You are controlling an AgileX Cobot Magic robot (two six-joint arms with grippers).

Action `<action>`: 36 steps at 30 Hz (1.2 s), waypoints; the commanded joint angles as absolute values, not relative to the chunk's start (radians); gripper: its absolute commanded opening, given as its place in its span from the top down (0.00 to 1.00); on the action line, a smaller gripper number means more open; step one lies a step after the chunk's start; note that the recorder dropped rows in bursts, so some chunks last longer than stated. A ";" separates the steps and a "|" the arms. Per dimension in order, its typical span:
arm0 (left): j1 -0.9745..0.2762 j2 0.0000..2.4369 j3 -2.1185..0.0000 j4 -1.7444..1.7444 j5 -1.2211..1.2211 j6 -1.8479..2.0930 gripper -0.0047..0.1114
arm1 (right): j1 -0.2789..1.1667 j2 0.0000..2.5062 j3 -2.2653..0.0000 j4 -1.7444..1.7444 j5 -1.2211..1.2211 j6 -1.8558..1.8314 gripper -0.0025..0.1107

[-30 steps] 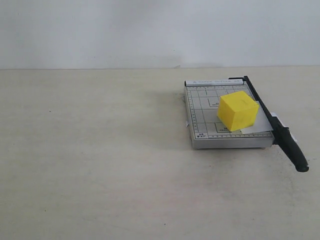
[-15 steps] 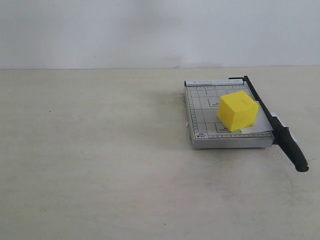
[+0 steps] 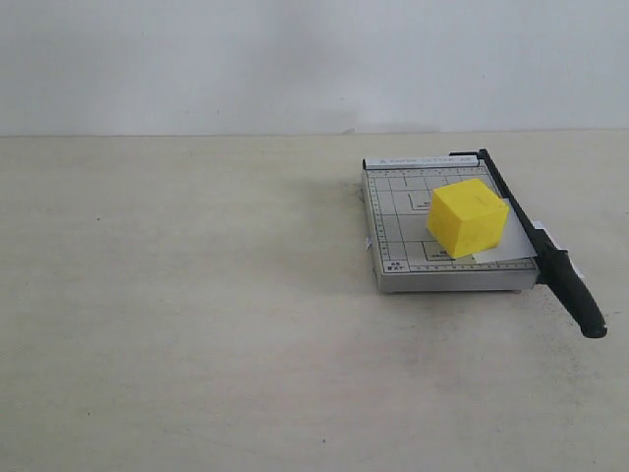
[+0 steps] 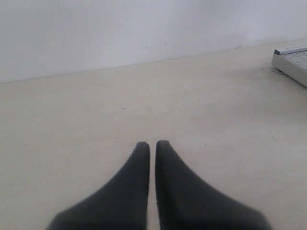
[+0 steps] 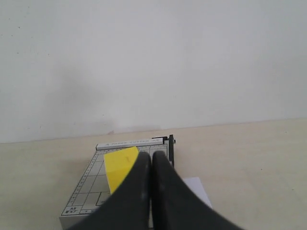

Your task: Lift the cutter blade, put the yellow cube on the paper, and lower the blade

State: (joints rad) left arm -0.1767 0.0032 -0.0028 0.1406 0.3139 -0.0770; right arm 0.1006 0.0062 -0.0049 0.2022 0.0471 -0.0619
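Black fingers of the left end effector [image 4: 152,143] are pressed together, empty, above the desk [image 3: 197,295]; the right end effector [image 5: 152,155] is likewise closed and holds nothing. Beyond it the yellow cube [image 3: 467,217] sits on the paper [image 3: 513,250] on the grey board [image 3: 398,211], the cutter blade [image 3: 550,258] lowered along its right edge.
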 commanded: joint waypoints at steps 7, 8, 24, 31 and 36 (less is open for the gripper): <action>-0.173 0.000 0.000 0.142 0.310 -0.072 0.92 | 0.102 0.000 0.000 0.195 0.156 -0.058 0.98; -0.173 0.000 0.000 0.142 0.310 -0.072 0.92 | 0.102 0.000 0.000 0.195 0.156 -0.058 0.98; -0.173 0.000 0.000 0.142 0.310 -0.072 0.92 | 0.102 0.000 0.000 0.195 0.169 -0.058 0.98; -0.173 0.000 0.000 0.142 0.310 -0.072 0.92 | 0.102 0.000 0.000 0.195 0.169 -0.058 0.98; -0.173 0.000 0.000 0.142 0.310 -0.072 0.92 | 0.102 0.000 0.000 0.195 0.169 -0.058 0.98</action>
